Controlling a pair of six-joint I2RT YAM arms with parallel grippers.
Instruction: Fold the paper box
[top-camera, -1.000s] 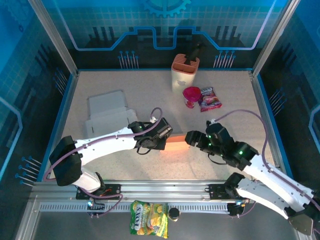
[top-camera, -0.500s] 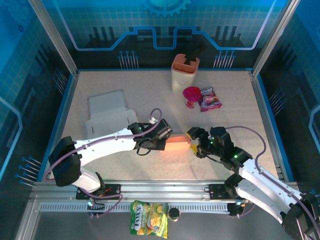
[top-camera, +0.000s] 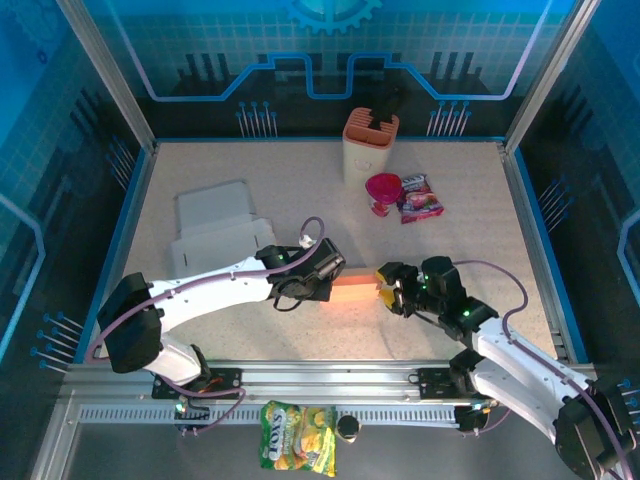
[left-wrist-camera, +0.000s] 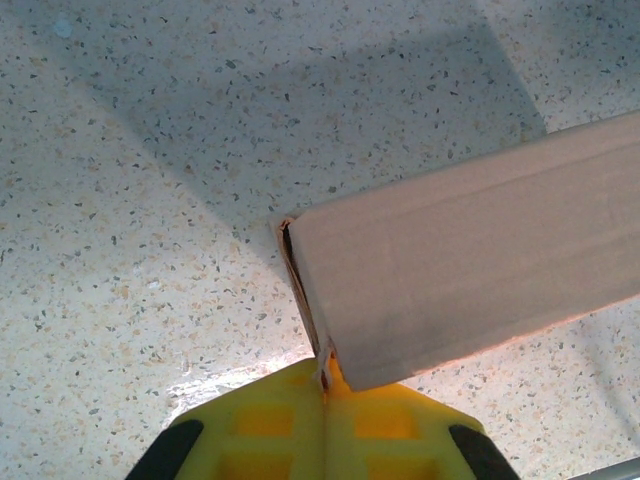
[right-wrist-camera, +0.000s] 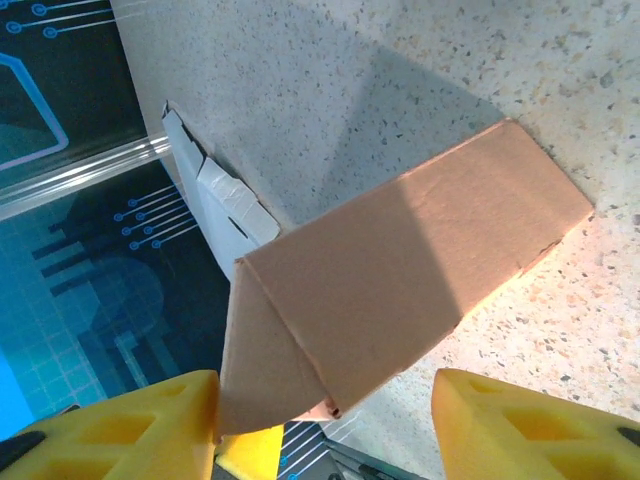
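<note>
The paper box (top-camera: 355, 290) is a long brown cardboard piece held above the table between my two grippers. My left gripper (top-camera: 335, 278) is at its left end. In the left wrist view the yellow jaws of this gripper (left-wrist-camera: 325, 385) are shut on a thin edge of the box (left-wrist-camera: 470, 260). My right gripper (top-camera: 385, 288) is at the box's right end. In the right wrist view this gripper (right-wrist-camera: 325, 420) is open and straddles the folded end of the box (right-wrist-camera: 400, 270). Its left finger (right-wrist-camera: 120, 420) touches the end flap, while the right finger (right-wrist-camera: 530, 420) stands apart.
A flat white cardboard piece (top-camera: 215, 225) lies at the left, its edge (right-wrist-camera: 215, 195) also seen behind the box. A beige holder (top-camera: 370, 140), a pink cup (top-camera: 383, 192) and a snack packet (top-camera: 420, 198) stand at the back. A yellow candy bag (top-camera: 298, 437) lies by the front rail.
My right gripper has moved left onto the box's right end and its jaws have narrowed. The left gripper has kept its grip and hardly moved.
</note>
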